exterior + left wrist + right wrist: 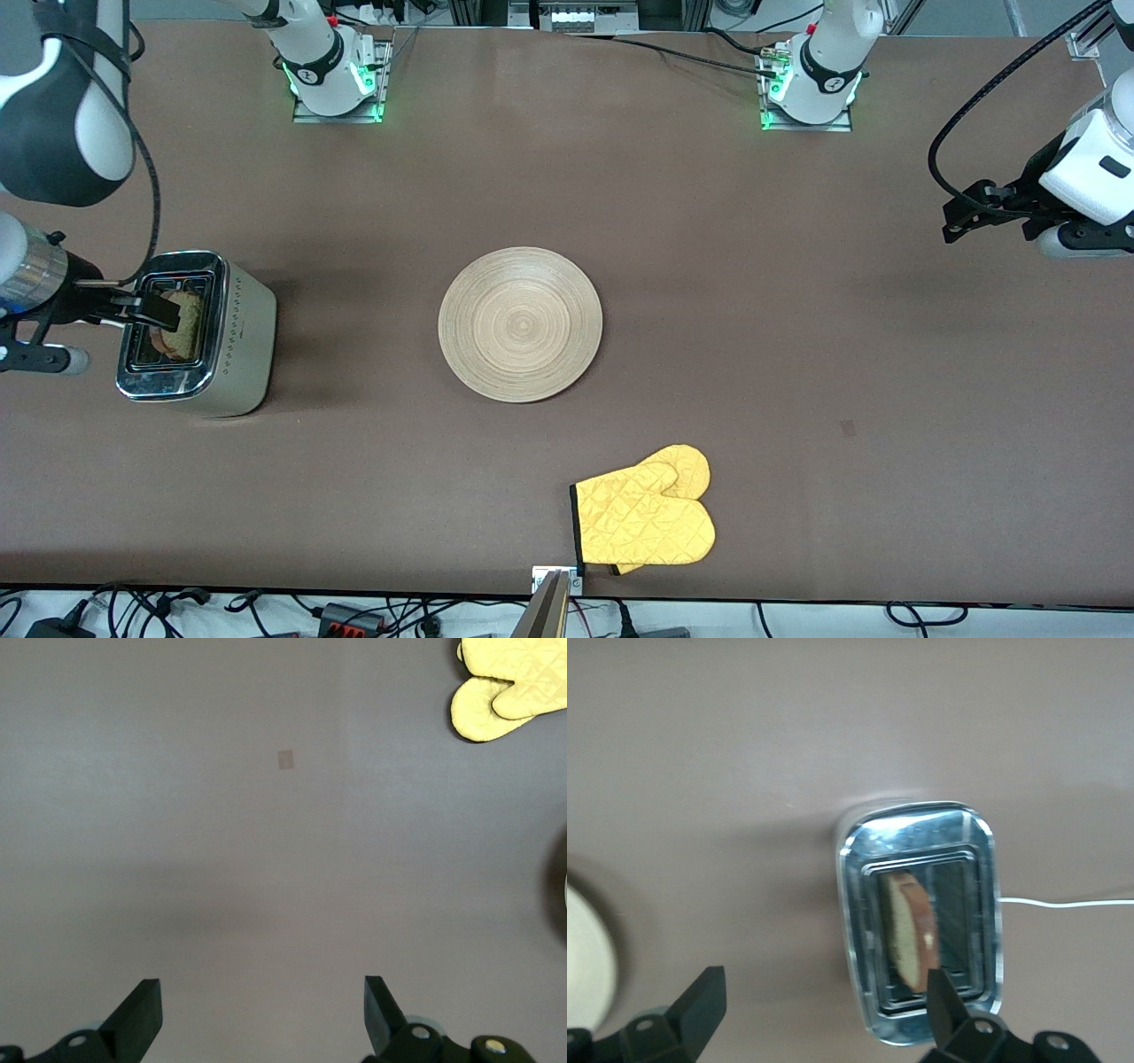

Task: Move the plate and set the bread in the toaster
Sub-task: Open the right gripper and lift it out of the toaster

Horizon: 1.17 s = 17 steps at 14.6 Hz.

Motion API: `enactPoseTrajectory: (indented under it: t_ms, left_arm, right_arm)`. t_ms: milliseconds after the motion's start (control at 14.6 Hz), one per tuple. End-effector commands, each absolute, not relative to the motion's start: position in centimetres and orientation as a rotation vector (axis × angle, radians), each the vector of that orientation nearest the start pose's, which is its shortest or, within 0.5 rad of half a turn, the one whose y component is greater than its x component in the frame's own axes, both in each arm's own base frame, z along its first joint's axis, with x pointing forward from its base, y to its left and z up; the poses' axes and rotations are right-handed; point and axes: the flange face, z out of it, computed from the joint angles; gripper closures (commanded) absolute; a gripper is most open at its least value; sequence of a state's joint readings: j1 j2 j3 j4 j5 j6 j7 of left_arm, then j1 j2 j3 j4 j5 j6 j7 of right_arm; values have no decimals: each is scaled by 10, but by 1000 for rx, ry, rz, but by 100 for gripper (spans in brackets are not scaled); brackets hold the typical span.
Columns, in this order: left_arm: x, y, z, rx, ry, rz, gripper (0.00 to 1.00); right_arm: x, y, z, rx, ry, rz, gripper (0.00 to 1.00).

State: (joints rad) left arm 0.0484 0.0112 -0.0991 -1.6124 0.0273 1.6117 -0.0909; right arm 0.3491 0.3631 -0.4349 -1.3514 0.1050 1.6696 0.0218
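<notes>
Front view shows me the bread (183, 324) standing in a slot of the toaster (197, 335), at the right arm's end of the table. It leans a bit and sticks up out of the slot. My right gripper (146, 308) is well above the toaster top with its jaws spread wide, and nothing is pinched in them. I think the bread step is just about done. The plate (520, 323) lies flat in the middle of the table, with a yellow oven mitt (647, 514) nearer to the camera. My left gripper (263, 1014) waits over bare table at its own end, jaws wide too. Next, I think I should draw the right gripper back to its own side, off the toaster.
</notes>
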Motion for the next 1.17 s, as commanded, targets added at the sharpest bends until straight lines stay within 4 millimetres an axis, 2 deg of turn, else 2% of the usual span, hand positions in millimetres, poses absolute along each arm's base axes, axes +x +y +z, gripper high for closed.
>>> enactPoseTrajectory:
  t_ms: [0,206,549,618,755,824,961,1099]
  left_arm:
    - [559,-26,610,-3120,-54,5,0]
    - [559,-26,610,-3120,-54,5,0]
    - [559,-26,610,-3120,-54,5,0]
    - [559,-26,610,-3120,-54,5,0]
    - [559,-26,610,-3120,-54,5,0]
    - [559,-26,610,-3120,-54,5,0]
    - [561,-31,611,-3120,-40,-7,0]
    - [561,-31,611,-3120,-39,-7,0]
  right_arm:
    - [651,-1,550,-3120,133,17,0]
    - [651,5,552,-3117,121,6,0]
    - [655,5,569,-3111,135,-56,0]
    - [655,3,569,-3107,133,-57,0]
    - [655,-26,573,-3056,149,-70,0]
    - [654,-34,574,-3058,144,-74,0]
    - [648,-36,588,-3109,111,-104,0]
    - [647,-40,588,-3138,76,-92,0]
